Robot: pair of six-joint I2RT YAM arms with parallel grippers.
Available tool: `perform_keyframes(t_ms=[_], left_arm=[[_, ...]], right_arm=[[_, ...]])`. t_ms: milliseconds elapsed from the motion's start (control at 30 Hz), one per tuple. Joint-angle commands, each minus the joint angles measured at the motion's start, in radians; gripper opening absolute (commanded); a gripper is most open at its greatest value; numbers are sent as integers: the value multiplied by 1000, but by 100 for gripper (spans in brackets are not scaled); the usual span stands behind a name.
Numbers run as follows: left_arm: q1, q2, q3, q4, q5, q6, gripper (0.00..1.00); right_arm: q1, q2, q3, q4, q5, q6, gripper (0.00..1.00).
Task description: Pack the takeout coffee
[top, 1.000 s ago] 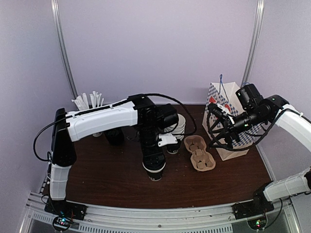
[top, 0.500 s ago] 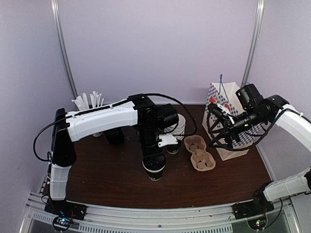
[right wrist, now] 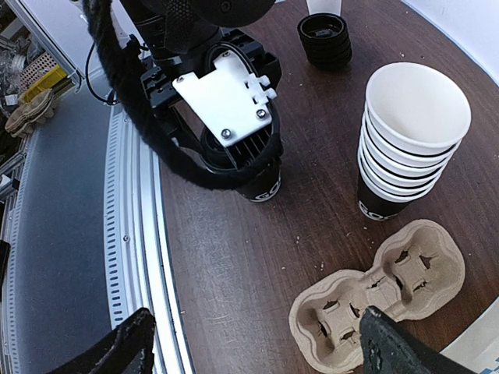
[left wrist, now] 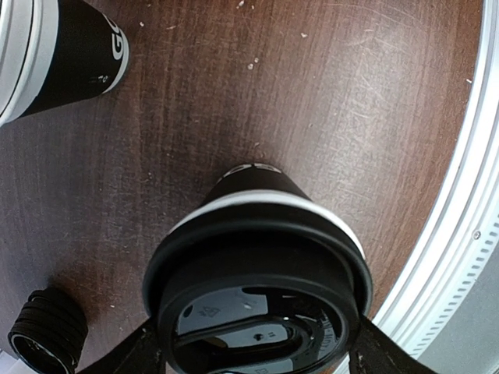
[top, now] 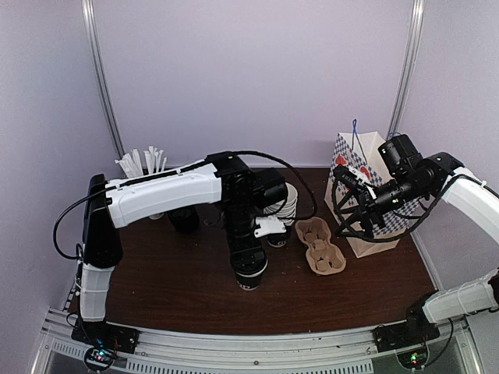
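Note:
The takeout coffee (top: 249, 282), a black-and-white paper cup under a black dome lid (left wrist: 257, 296), stands upright on the dark wood table, left of the carrier. My left gripper (top: 249, 266) reaches straight down over it, and its two fingers press against opposite sides of the lid rim in the left wrist view. From the right wrist view the cup's black base (right wrist: 267, 187) shows under the left gripper (right wrist: 234, 152). My right gripper (top: 348, 204) hovers open in front of the bag, nothing between its fingers (right wrist: 125, 351).
A brown pulp cup carrier (top: 320, 245) lies flat right of the coffee. A stack of lidless cups (top: 287, 204) stands behind it. A patterned paper bag (top: 366, 195) is at the far right. Black lids (top: 185, 220) and a cup of white sticks (top: 148, 164) sit back left.
Almost nothing has moved. The left gripper stays over the coffee on the table, and the right arm holds its place by the bag.

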Motion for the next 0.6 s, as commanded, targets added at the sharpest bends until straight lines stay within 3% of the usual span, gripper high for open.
perform_keyframes(t_ms=[0, 567], left_arm=[[-5, 18, 5, -15, -24, 12, 79], [-6, 44, 62, -8, -38, 0, 84]], right_arm=[[-9, -18, -15, 21, -11, 10, 90], [-12, -42, -34, 24, -12, 10, 90]])
